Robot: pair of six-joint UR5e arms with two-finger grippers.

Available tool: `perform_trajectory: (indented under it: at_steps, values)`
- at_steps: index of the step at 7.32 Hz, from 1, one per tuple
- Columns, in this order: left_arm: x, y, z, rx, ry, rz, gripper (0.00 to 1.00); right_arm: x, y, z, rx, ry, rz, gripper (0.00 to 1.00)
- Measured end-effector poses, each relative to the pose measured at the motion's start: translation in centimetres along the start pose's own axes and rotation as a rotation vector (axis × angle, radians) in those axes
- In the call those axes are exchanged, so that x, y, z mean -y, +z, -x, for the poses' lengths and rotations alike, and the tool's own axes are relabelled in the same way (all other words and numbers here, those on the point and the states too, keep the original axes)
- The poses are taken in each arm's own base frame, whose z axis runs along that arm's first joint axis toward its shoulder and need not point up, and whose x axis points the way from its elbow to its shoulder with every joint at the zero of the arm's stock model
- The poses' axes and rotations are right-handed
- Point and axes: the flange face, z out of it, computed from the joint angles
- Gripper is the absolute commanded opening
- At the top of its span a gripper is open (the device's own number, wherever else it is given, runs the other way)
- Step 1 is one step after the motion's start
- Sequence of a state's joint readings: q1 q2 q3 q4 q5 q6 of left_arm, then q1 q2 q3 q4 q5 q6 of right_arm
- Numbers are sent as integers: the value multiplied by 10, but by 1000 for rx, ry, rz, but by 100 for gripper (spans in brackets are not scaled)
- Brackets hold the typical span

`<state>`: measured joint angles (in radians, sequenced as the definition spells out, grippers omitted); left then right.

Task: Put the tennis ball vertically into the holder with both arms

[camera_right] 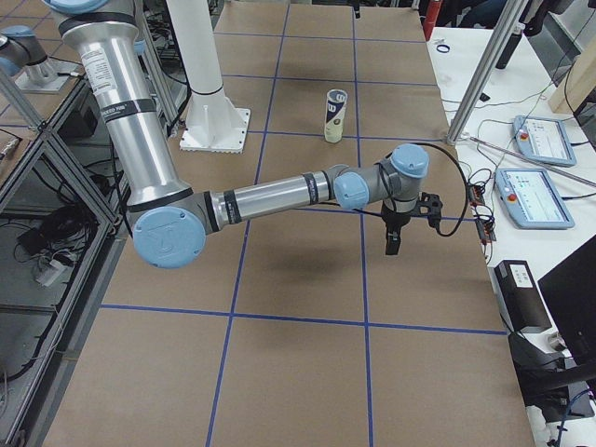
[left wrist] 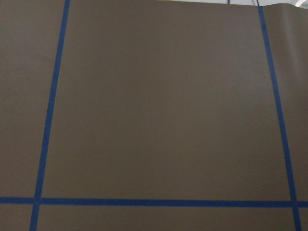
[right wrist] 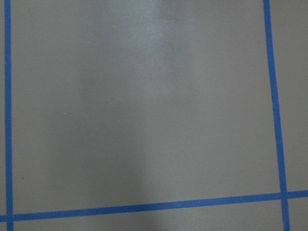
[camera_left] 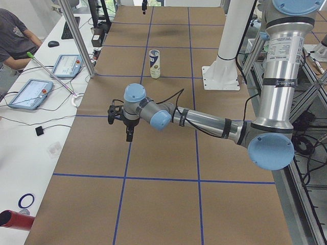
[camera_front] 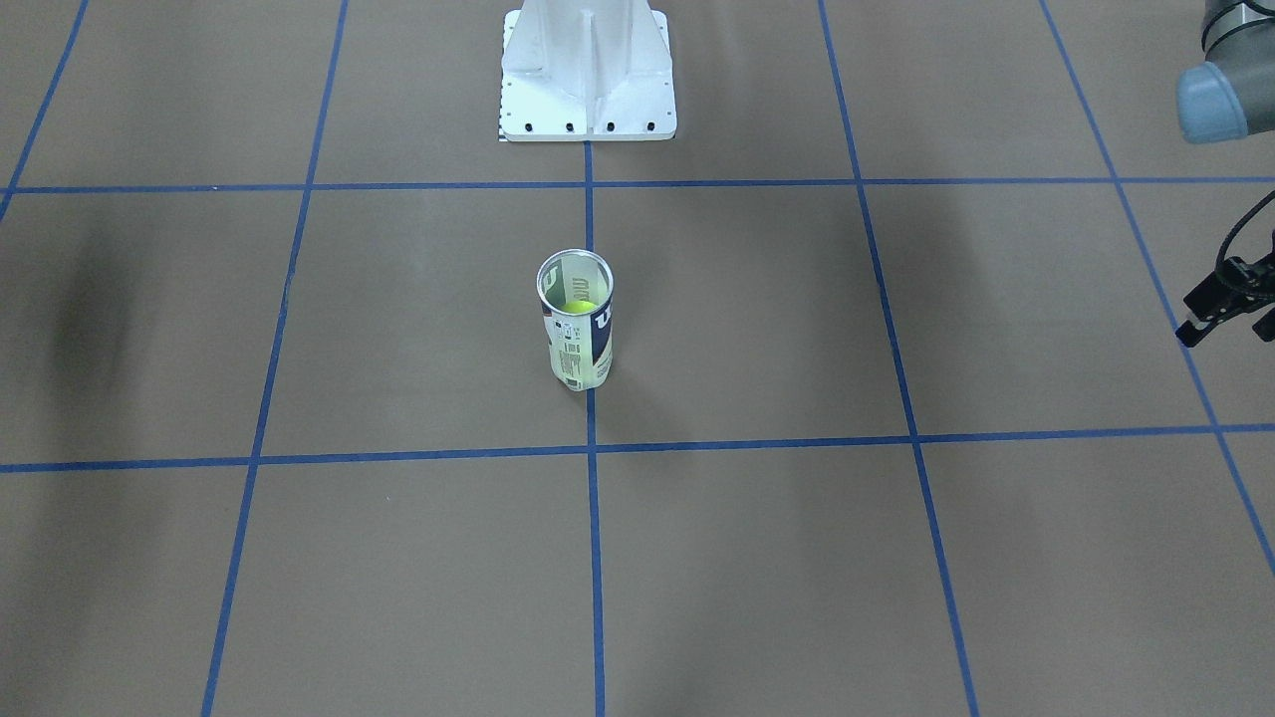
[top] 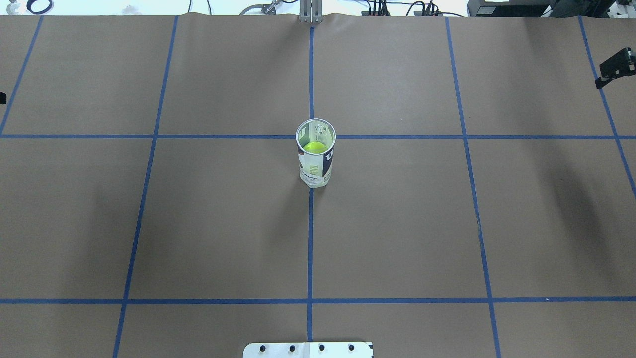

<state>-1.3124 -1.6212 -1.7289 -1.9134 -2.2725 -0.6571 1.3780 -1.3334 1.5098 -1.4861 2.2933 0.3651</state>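
Observation:
The holder (camera_front: 577, 334) stands upright at the table's centre, open rim up, and it also shows in the overhead view (top: 315, 166). A yellow-green tennis ball (top: 314, 147) lies inside it, seen through the rim (camera_front: 578, 306). My left gripper (camera_left: 129, 135) hangs fingers down over the table's left end, far from the holder. My right gripper (camera_right: 392, 244) hangs the same way over the right end. Only black edge pieces of them show in the front view (camera_front: 1230, 299) and the overhead view (top: 616, 67). Both are open. Neither holds anything.
The white pedestal base (camera_front: 588, 70) stands behind the holder. Brown paper with blue tape lines (top: 310, 238) covers the table. Both wrist views show only this paper. Tablets (camera_left: 30, 93) and an operator (camera_left: 13, 38) are at a side desk.

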Motion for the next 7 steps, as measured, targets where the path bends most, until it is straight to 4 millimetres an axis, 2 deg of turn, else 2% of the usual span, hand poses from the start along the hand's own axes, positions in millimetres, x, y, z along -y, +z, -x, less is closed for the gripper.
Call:
perform_trajectory:
  at_steps: [1,3,6,7]
  values:
    - [-8,0,7,-11,0,40,99,-10,4,-20,-4,-32,11,99]
    - [-17,-1,16,-37,-4,88,99,-22,8,-39,-6,-97,23,99]
    - [-24,-3,35,-30,-37,101,99,-28,9,-42,27,-130,32,99]
    - [-26,-2,48,-15,-63,110,99,-28,7,-40,34,-138,30,99]
